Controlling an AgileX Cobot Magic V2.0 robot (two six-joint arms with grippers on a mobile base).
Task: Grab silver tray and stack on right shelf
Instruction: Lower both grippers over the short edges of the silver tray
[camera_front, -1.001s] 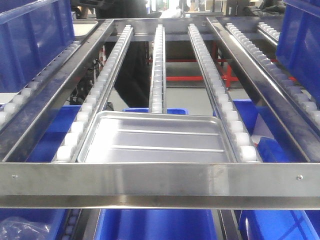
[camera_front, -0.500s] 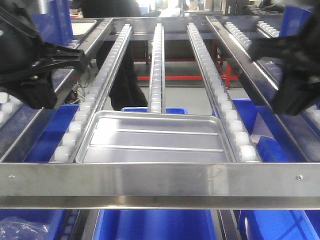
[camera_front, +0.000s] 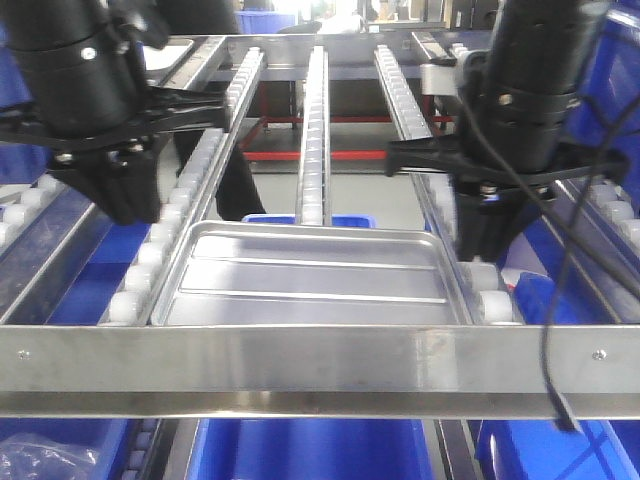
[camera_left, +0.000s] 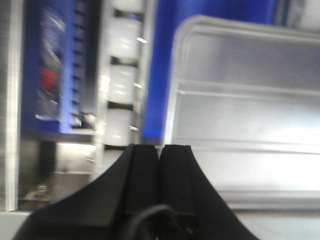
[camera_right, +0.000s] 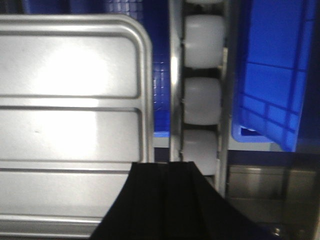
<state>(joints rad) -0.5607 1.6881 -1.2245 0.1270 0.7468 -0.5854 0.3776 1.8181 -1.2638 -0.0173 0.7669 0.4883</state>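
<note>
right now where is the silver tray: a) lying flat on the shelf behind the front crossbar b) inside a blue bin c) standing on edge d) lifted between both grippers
a: the silver tray lies flat on the shelf, with the left gripper and right gripper shut at its sides, gripping nothing.

Both arms angled downward, left pincer (camera_left: 160, 148) and right pincer (camera_right: 164, 166) with fingers together.

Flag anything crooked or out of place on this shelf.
Only the silver tray: its far edge slants slightly against the front crossbar, so it sits a little askew between the roller rails. No spill or damage shows.
</note>
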